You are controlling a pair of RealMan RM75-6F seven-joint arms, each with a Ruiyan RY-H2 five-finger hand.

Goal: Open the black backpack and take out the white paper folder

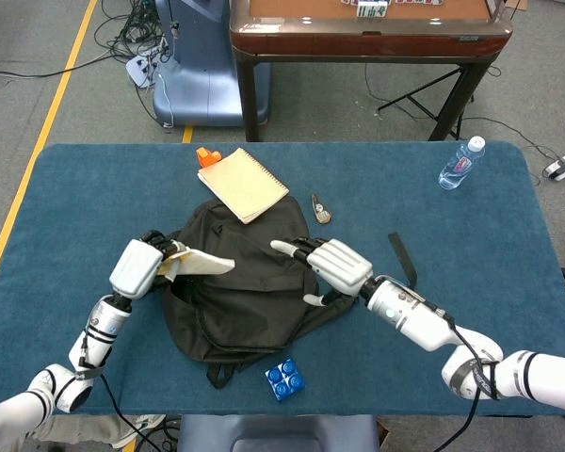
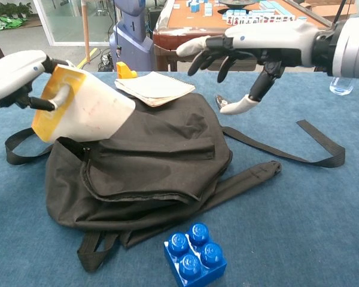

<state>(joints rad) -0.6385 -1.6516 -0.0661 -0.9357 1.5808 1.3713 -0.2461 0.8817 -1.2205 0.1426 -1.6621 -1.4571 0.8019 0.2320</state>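
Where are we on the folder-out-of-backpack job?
Mostly done. The white paper folder is out of the black backpack, gripped by the left hand above the bag's left side. The right hand hovers open over the bag, holding nothing, and the flap lies flat. Left: probably setting the folder down on the blue table.

White paper folder point(image 1: 200, 263) over black backpack point(image 1: 245, 297)

backpack point(image 1: 240, 292) 1 | folder point(image 2: 87, 112) 1 | notebook point(image 1: 242, 184) 1 | bottle point(image 1: 460, 163) 1 | brick point(image 2: 195, 254) 1
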